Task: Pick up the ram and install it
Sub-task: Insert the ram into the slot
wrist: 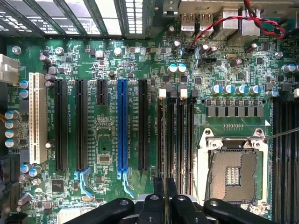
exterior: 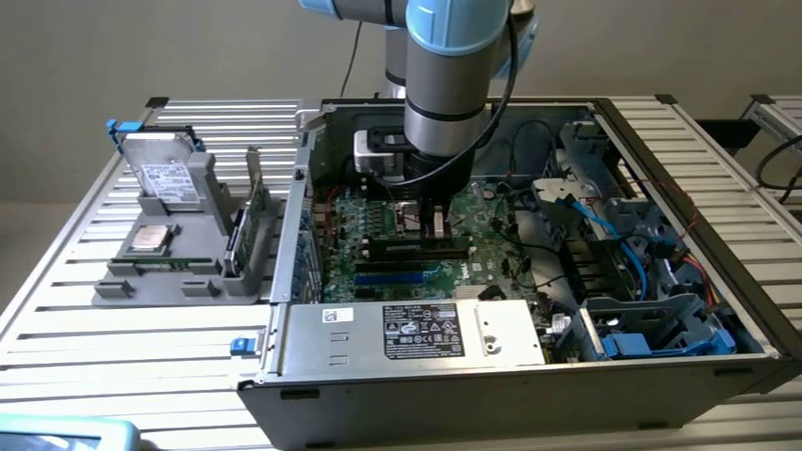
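Exterior view: the gripper [exterior: 433, 224] is seen inside the open case [exterior: 376, 395], over the motherboard [exterior: 376, 235], with cables [exterior: 589, 202] crowded at its 3 o'clock. What appears to be a card [exterior: 163, 266] is seen standing in the grey tray [exterior: 119, 291], at the case's 9 o'clock

Wrist view: the fingers [wrist: 159, 189] are pressed nearly together, with the ram seen held, over the memory slots [wrist: 181, 140]

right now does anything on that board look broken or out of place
Nothing stands out: the green motherboard looks intact, its long black slots sit straight and parallel, and the square metal processor socket is bare.
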`<state>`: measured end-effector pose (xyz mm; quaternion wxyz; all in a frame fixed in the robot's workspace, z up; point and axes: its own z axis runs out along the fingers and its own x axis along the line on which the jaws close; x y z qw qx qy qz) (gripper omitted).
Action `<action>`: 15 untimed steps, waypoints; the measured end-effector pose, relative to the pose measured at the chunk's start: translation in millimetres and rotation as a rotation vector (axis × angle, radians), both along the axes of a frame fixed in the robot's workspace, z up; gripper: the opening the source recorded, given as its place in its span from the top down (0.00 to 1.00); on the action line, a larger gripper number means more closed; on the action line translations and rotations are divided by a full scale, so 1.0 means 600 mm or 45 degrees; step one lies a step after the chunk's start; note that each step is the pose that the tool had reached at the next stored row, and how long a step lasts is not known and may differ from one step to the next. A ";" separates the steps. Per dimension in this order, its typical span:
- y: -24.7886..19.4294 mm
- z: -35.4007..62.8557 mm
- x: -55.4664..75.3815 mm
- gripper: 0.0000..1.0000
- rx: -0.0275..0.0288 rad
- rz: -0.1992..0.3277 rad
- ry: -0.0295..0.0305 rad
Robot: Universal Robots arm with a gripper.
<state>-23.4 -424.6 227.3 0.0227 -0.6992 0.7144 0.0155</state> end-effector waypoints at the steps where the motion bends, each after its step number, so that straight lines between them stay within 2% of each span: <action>1: 0.0000 0.000 0.000 0.86 0.0000 -0.003 -0.0001; 13: 0.0000 -0.002 0.000 0.86 0.0000 -0.024 0.0000; 15: 0.0000 -0.002 0.000 0.86 -0.0001 -0.025 0.0024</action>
